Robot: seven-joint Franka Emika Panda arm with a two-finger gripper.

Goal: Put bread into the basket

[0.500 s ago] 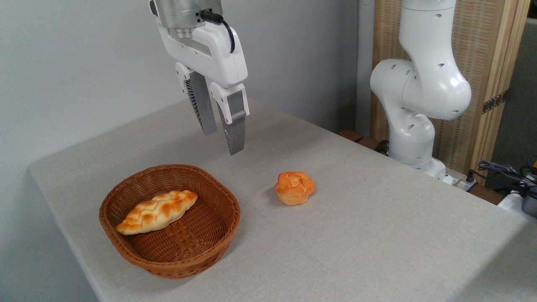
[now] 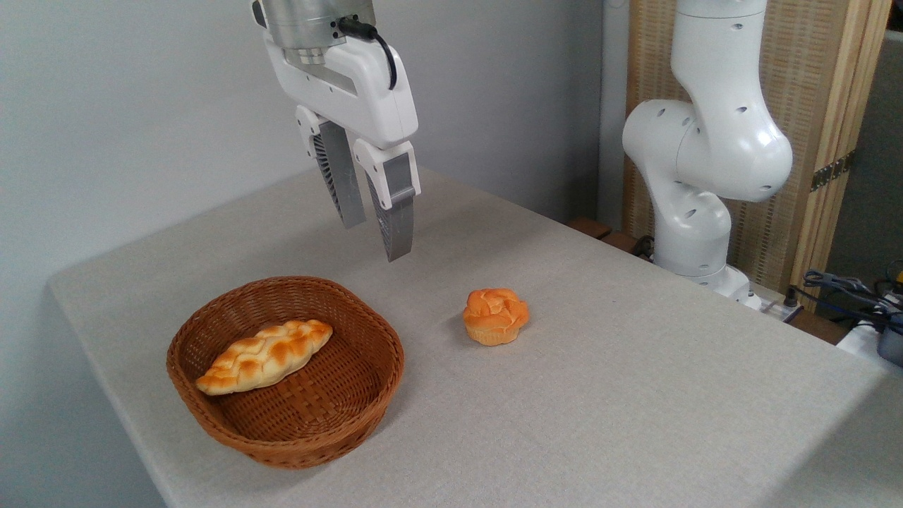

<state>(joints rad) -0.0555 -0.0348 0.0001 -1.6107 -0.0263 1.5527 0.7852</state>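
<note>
Glossy knotted bread [image 2: 495, 316], woven wicker basket [image 2: 353, 416], gripper [image 2: 374, 236] parted

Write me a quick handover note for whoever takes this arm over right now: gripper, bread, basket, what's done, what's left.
Gripper: open, empty, hanging in the air above the table, behind the basket's far rim.
Bread: on the table, right of the basket, untouched.
Basket: near the table's left edge, holding only the braided loaf.
Done: nothing visible yet.
Left: move over the bread, grasp it, carry it to the basket, release.
</note>
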